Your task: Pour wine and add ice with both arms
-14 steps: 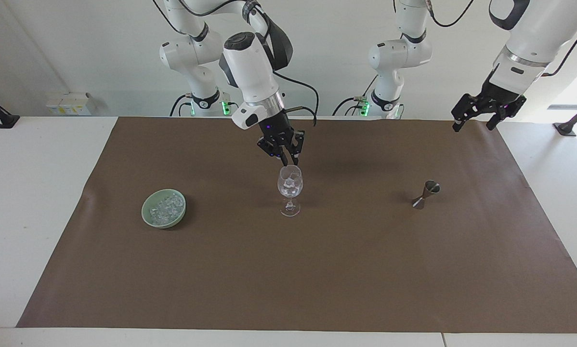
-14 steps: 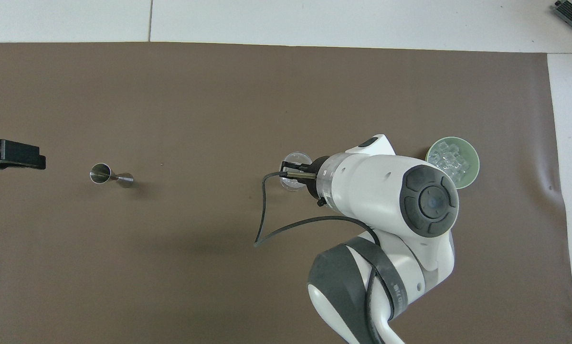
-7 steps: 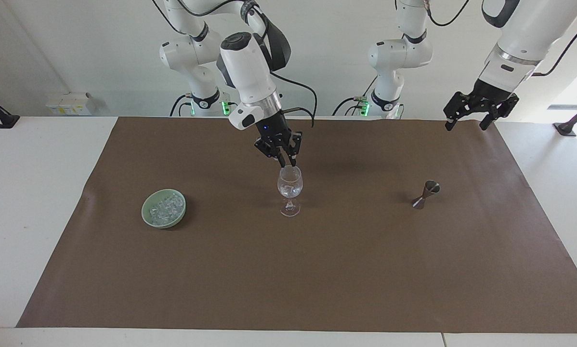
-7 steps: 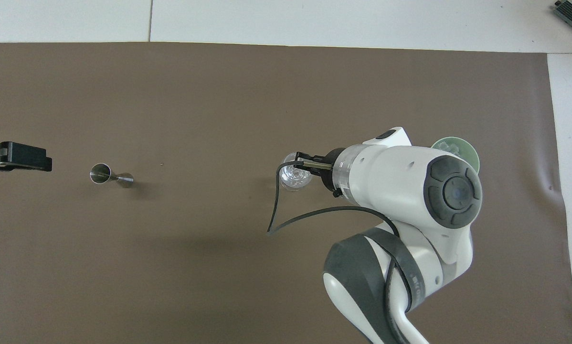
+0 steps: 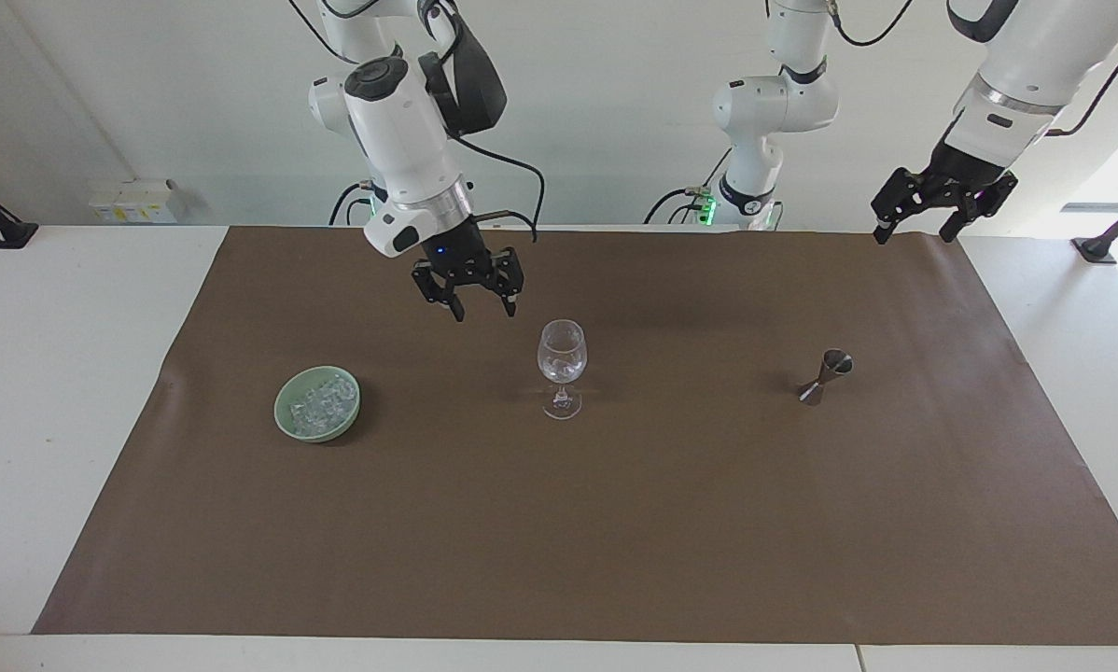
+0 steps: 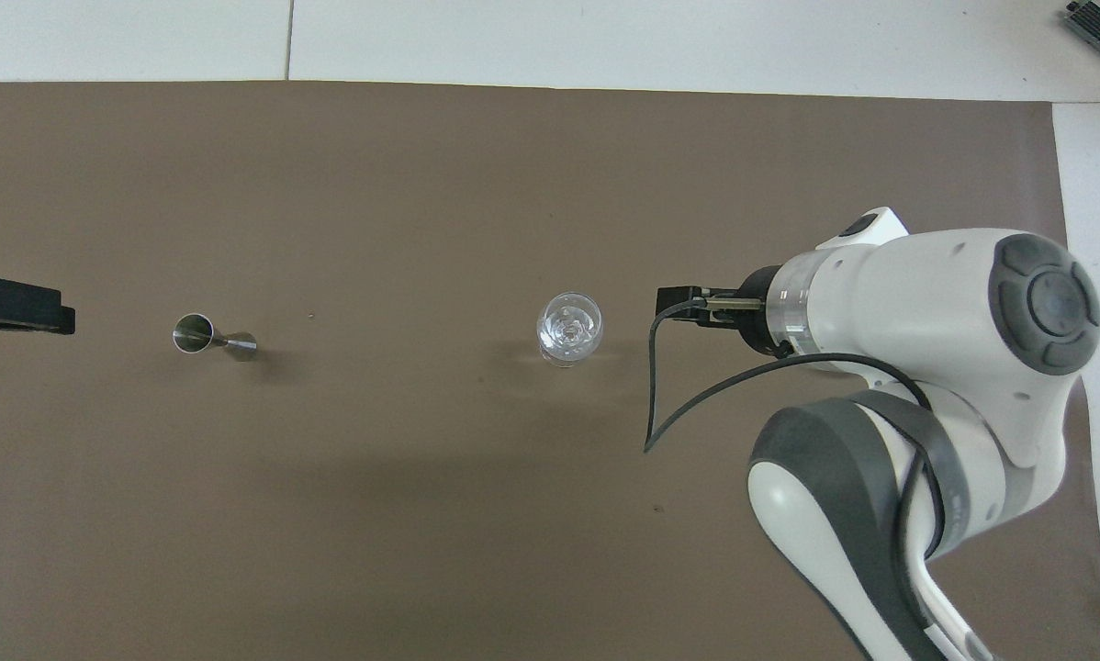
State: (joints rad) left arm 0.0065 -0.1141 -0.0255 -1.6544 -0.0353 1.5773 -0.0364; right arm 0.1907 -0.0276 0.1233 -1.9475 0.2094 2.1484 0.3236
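Note:
A clear wine glass (image 5: 562,364) stands upright mid-mat with ice cubes in its bowl; it also shows in the overhead view (image 6: 569,328). A heap of clear ice (image 5: 322,399) lies in a pale green bowl (image 5: 288,420) toward the right arm's end; in the overhead view the right arm hides it. My right gripper (image 5: 484,313) is open and empty, raised over the bare mat between the glass and the bowl (image 6: 683,303). My left gripper (image 5: 914,235) is open and empty, and waits high over the middle of the mat's edge at the left arm's end (image 6: 17,308).
A small steel jigger (image 5: 825,375) stands on the brown mat (image 5: 615,523) toward the left arm's end, level with the glass; it also shows in the overhead view (image 6: 212,337). White table borders the mat.
My right gripper has left its place over the glass, moved toward the bowl and opened wide. The left gripper has shifted slightly.

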